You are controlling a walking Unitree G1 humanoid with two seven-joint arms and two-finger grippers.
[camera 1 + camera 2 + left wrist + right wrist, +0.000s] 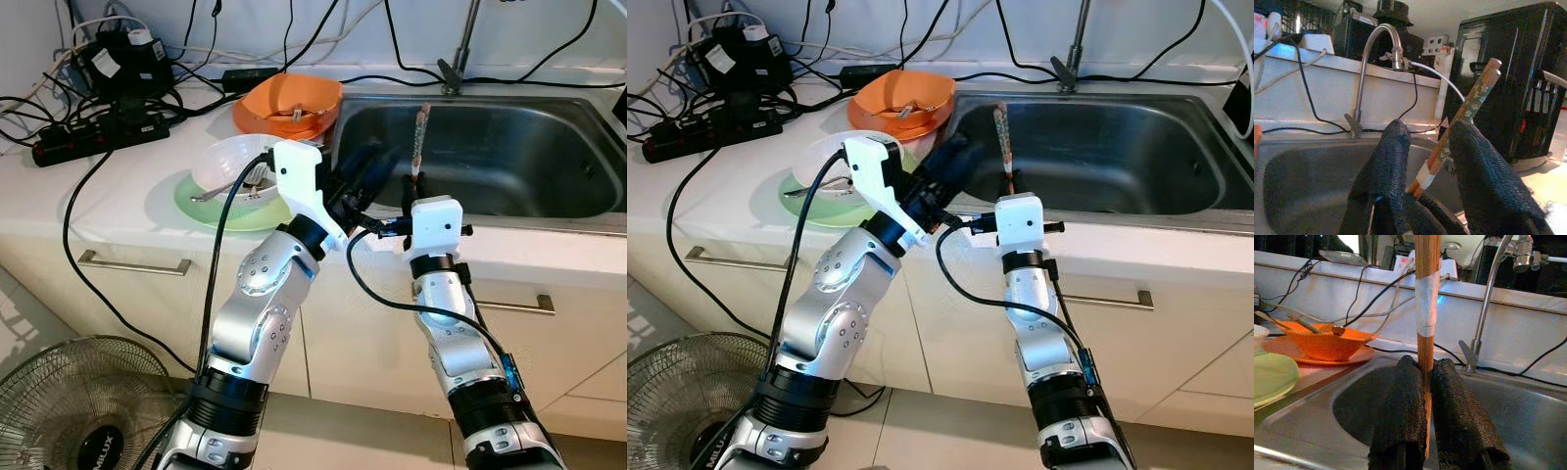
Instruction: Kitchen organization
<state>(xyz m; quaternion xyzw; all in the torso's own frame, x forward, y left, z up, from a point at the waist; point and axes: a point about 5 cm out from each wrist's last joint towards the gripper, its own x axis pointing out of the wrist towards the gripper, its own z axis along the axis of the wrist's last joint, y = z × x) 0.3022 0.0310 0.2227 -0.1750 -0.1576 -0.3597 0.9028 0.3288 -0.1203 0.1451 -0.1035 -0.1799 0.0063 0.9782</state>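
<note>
Two arms up at the counter edge, both reaching over the sink's near-left corner. L to R:

Far left, floor: a fan [73,406] beside the cabinet. Counter back-left: black power strip [98,137] w/ tangled cables and a black adapter box.

Counter centre-left: green plate [201,208] w/ a white bowl [230,162] on it, utensils lying in the bowl. Behind, just beside the sink rim — orange bowl [289,101] on an orange plate, utensil inside.

Left gripper [367,171]: fingers apart, reaching over the sink's left rim. Left wrist view shows its two fingers [1386,171] spread w/ the chopsticks [1459,120] beyond the fingertips, tilted; neither finger touches them — no grip evident.

Right gripper [1425,396]: fingers closed tight on the chopsticks' lower end. Pair held about upright, white tape band around it above the fingers, patterned upper part. In head views the sticks [419,137] stand over the sink's left portion, right wrist housing at the front rim.

Sink [549,162]: stainless, basin dark. Faucet [460,49] at the back rim, cables running along the wall behind. Right of the sink in left wrist view: a black appliance [1513,83].
</note>
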